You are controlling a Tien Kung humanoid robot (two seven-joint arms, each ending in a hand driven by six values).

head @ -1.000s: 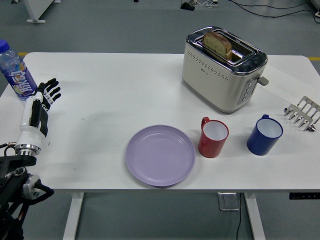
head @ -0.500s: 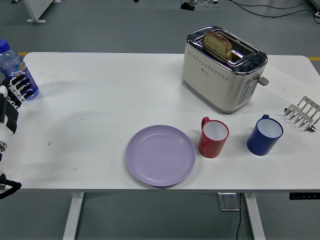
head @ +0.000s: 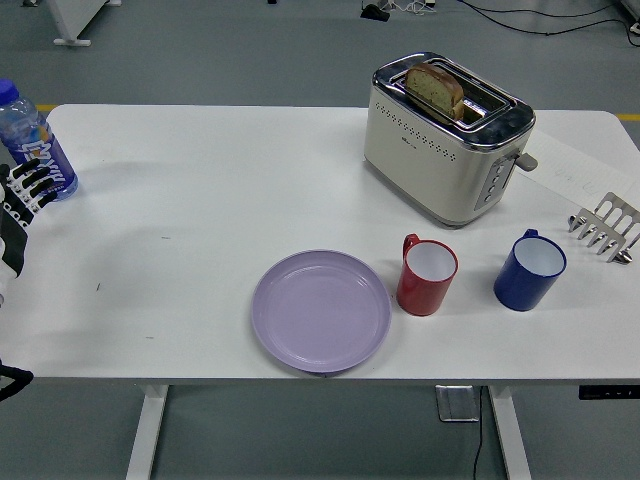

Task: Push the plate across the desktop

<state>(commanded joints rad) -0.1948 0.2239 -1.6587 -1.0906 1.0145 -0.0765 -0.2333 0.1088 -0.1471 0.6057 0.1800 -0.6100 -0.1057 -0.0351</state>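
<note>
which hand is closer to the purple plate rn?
Left. The left hand is at the table's far left edge, well away from the purple plate; the right hand isn't in view.

- The left hand has drawn back toward the left edge of the bench; a second ago the whole hand and white forearm lay over the bench, and now only the fingers and part of the palm show at the frame's edge.
- Its fingertips, earlier just right of the water bottle, now sit low in front of the bottle's base.
- The black arm joints seen at the lower left corner a second ago are almost gone from view.
</note>
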